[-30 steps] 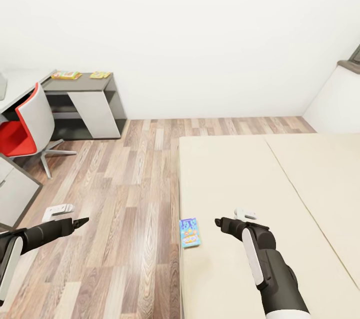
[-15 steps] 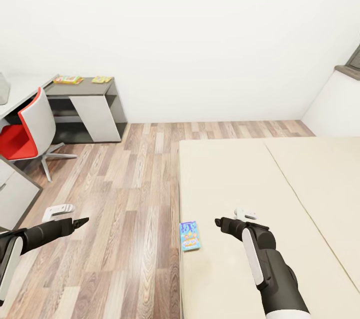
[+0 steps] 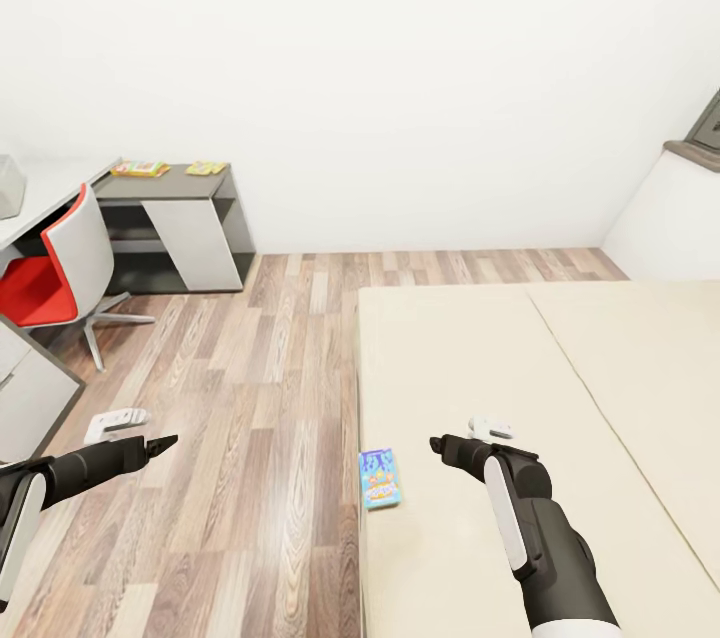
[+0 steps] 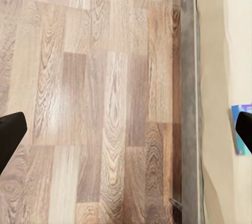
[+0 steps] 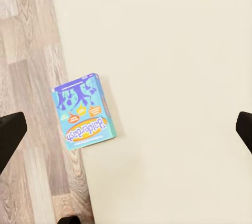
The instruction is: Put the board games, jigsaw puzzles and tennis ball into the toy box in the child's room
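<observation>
White walls (image 3: 400,68), wood-plank floor (image 3: 260,398)

One title can be read, "Balderdash", printed on the blue game box (image 5: 83,112) lying on the bed (image 5: 178,50)

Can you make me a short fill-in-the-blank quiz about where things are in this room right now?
1. The blue board game lies flat on the ____, near its edge.
2. The chair by the desk has a ____ seat.
3. The floor between desk and bed is made of ____ planks.
4. The right gripper hangs with its fingers wide ____, holding nothing.

Missing words: bed; red; wood; open
</observation>
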You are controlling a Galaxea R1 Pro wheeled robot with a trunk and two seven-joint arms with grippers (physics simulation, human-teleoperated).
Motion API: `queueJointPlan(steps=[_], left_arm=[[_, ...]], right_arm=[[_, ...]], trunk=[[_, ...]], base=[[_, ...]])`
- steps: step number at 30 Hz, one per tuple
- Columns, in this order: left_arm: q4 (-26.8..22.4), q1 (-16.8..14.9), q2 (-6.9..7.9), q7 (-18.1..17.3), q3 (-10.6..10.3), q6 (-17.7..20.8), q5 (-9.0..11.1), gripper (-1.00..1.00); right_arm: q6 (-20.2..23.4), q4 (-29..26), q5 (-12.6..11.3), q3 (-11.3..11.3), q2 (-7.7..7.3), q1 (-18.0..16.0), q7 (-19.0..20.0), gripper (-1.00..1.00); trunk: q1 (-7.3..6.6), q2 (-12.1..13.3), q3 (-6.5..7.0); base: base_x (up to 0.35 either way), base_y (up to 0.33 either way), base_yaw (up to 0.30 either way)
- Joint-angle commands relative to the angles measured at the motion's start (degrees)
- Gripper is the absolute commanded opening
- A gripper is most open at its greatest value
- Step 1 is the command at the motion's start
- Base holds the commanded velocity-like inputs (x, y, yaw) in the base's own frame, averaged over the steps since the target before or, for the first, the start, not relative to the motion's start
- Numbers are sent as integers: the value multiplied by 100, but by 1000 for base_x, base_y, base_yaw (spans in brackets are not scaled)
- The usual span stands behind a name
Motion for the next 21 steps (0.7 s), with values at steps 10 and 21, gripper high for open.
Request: queueJointPlan(steps=[10,21], left_arm=[[-3,-5,1,-11,7,45,18,100],[-3,-5,0,-11,7,45,18,100]], right_arm=[[22,-6,-62,-7,4,-4,-47,100],[14,-6,-60,-7,4,-4,-47,100]], trunk=[[4,-10,85],[4,-10,189]], base=[[0,0,0],[0,0,0]])
